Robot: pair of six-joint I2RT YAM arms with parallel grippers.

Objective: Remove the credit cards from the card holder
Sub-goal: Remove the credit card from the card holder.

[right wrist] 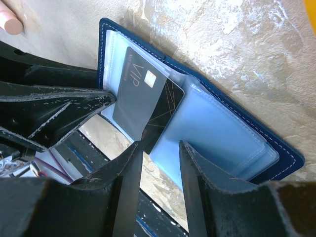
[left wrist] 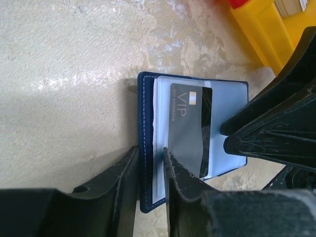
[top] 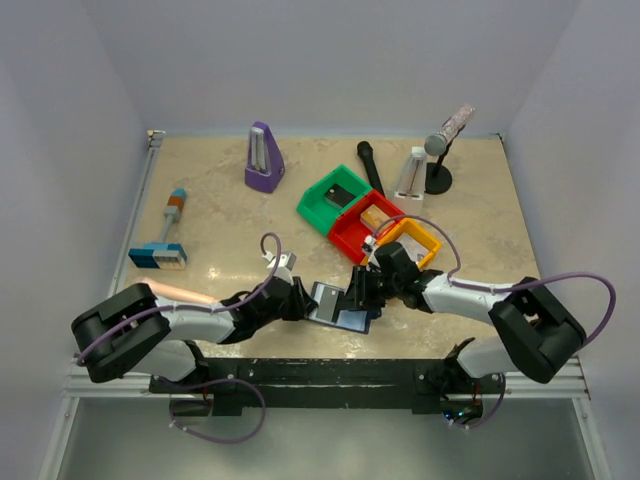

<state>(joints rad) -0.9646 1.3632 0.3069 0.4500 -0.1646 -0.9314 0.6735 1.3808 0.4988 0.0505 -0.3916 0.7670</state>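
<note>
The card holder [top: 350, 320] lies open near the table's front edge, navy outside with pale blue panels inside [left wrist: 232, 98]. A black credit card marked VIP [left wrist: 190, 123] sticks halfway out of a pocket; it also shows in the right wrist view [right wrist: 143, 101]. Other cards are hidden. My left gripper [left wrist: 150, 150] is closing on the holder's stitched navy edge [left wrist: 143, 113]. My right gripper [right wrist: 160, 148] is open over the other half [right wrist: 217, 133]. Its left fingertip [right wrist: 136, 150] is at the card's lower corner. In the top view the grippers [top: 305, 300] [top: 360, 290] meet over the holder.
Green [top: 335, 195], red [top: 362, 228] and yellow [top: 412, 243] bins stand just behind the right gripper; the yellow one shows in the left wrist view [left wrist: 256, 29]. A purple wedge [top: 263, 158], a black microphone [top: 370, 165], a microphone stand [top: 440, 150] and a toy hammer lie farther back.
</note>
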